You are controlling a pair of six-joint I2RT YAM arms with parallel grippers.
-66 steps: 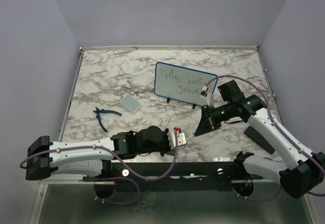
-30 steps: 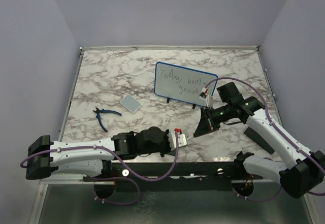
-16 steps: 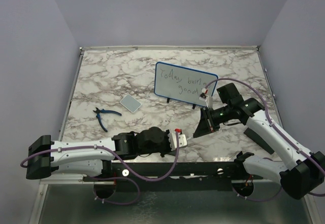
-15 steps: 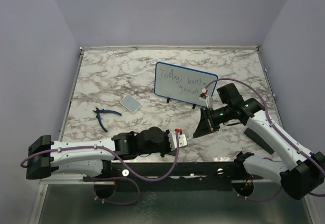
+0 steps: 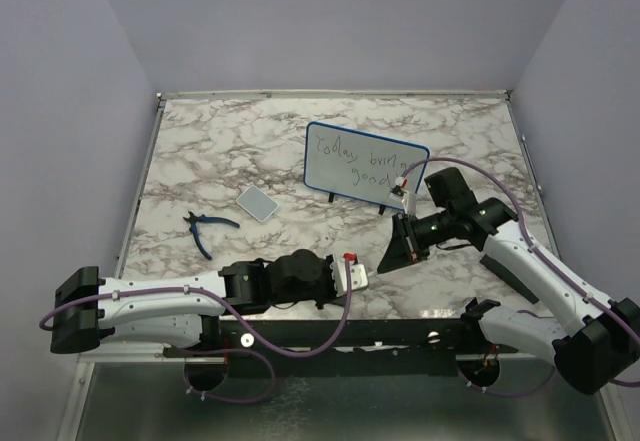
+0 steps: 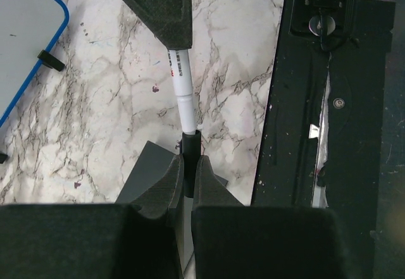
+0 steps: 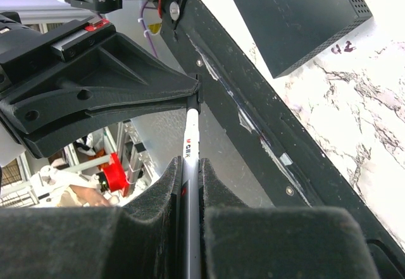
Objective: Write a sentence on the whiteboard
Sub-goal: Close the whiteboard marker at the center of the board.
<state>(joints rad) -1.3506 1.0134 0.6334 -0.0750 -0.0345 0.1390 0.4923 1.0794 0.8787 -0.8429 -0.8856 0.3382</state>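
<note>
While the marble table and the whiteboard standing on its feet toward the back right look the same as a couple of seconds back, the right arm has slid a bit down and left, off the board. The sentence sits there in two lines, roughly "Today brings good". The right gripper is clamped on the marker barrel. The left gripper hasn't budged and is squeezed tight on what looks like the black cap at the marker's end. My guess is the writing's done and they're capping it.
</note>
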